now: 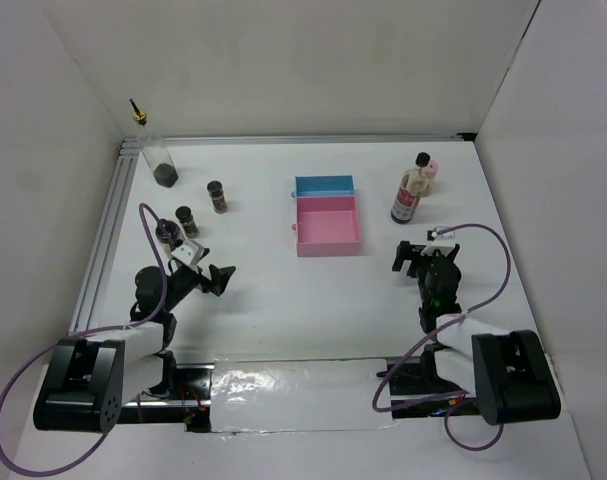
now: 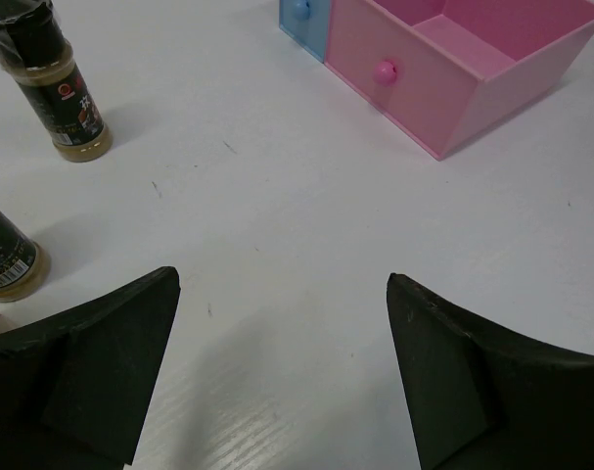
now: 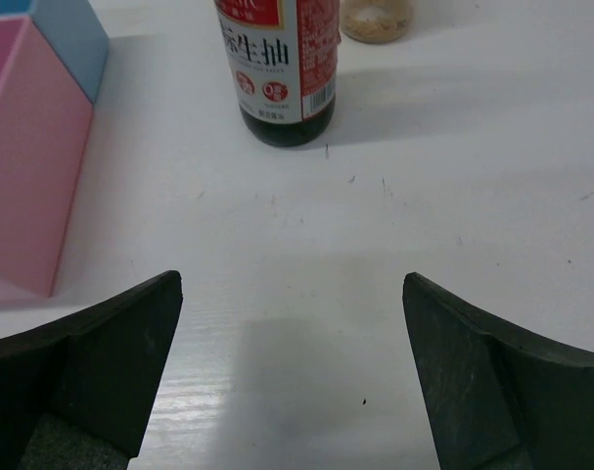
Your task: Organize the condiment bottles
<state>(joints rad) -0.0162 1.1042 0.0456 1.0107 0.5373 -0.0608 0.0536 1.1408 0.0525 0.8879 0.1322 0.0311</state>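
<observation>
A tall clear bottle with a yellow-black pourer (image 1: 158, 160) stands at the far left. Three dark-lidded spice jars (image 1: 217, 196) (image 1: 186, 220) (image 1: 167, 235) stand near it. Two of them show in the left wrist view (image 2: 62, 93) (image 2: 5, 257). A black-capped bottle with a red label (image 1: 409, 192) (image 3: 277, 69) stands at the far right, with a pink-capped jar (image 1: 430, 172) (image 3: 375, 20) just behind it. My left gripper (image 1: 215, 277) (image 2: 282, 294) is open and empty, right of the jars. My right gripper (image 1: 411, 255) (image 3: 292, 294) is open and empty, short of the red-label bottle.
A pink tray (image 1: 328, 225) (image 2: 453, 69) (image 3: 32, 166) and a blue tray (image 1: 324, 186) (image 2: 301, 18) (image 3: 71, 39) sit together in the middle of the table. A metal rail (image 1: 103, 235) runs along the left edge. White walls close in the back and sides.
</observation>
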